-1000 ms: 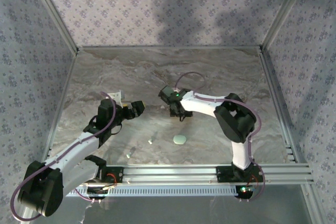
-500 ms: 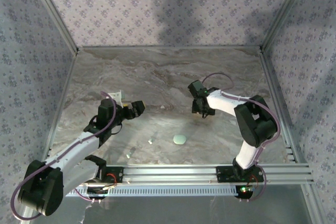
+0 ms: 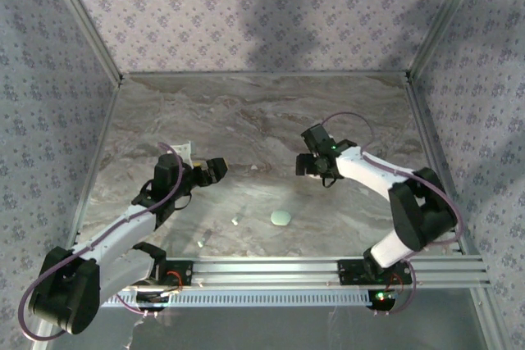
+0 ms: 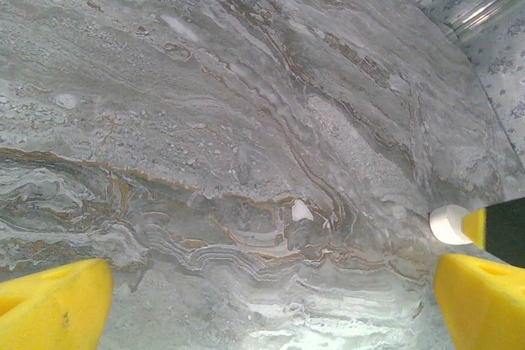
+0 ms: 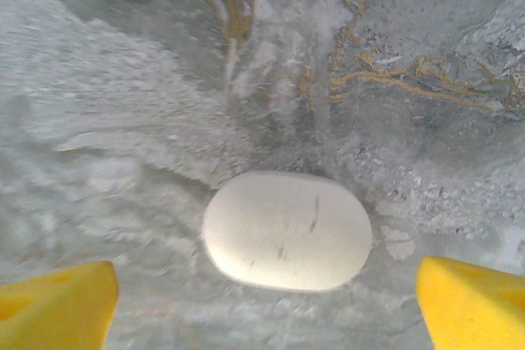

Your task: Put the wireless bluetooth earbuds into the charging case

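Note:
A white oval charging case (image 5: 287, 231) lies closed on the marble, just ahead of my right gripper (image 5: 264, 311), whose yellow fingers stand wide open either side of it. From above, that gripper (image 3: 310, 163) sits right of centre. Two tiny pale earbuds (image 3: 235, 221) (image 3: 201, 243) lie near the front. Another small white bit (image 4: 302, 211) rests on the marble ahead of my left gripper (image 4: 262, 309), which is open and holds nothing. From above, the left gripper (image 3: 211, 171) is left of centre. The white case's end (image 4: 449, 224) shows at the left wrist view's right edge.
A mint oval pod (image 3: 280, 218) lies near the front centre, between the two arms. Patterned walls with metal rails (image 3: 431, 153) close in the marble table on three sides. An aluminium rail (image 3: 328, 266) runs along the near edge.
My right arm has swung from the table's centre out to the right, carrying its gripper with it. The left arm has stayed still.

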`<state>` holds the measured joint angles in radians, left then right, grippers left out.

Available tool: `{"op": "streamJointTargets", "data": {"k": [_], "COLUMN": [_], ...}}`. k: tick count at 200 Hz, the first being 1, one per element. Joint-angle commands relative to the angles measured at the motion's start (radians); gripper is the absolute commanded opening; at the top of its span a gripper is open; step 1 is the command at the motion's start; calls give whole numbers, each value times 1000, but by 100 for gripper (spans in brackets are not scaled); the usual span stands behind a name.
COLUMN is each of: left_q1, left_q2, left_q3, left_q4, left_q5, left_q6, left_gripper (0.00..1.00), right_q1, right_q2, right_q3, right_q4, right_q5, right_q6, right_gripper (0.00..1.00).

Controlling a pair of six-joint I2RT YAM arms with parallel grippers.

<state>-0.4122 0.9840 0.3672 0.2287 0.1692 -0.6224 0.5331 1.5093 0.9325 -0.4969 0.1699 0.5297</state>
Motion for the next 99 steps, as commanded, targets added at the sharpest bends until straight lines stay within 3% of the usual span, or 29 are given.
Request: {"op": "streamJointTargets", "data": {"k": [1, 47, 99], "left_q1": [6, 6, 5], "left_q2": [-1, 7, 19], "left_q3": [-3, -5, -4], "left_q4": [33, 39, 44], "left_q5": [15, 16, 16], "left_q6": [-10, -10, -10], "left_gripper": [100, 100, 100], "right_q1": [39, 182, 349], "right_q2": [-94, -239, -261], "right_q3": [-43, -121, -163], "right_q4": [-30, -46, -73], "right_q5": [-48, -121, -199], "right_q6": [-69, -146, -199], "right_gripper": [100, 100, 99]}}
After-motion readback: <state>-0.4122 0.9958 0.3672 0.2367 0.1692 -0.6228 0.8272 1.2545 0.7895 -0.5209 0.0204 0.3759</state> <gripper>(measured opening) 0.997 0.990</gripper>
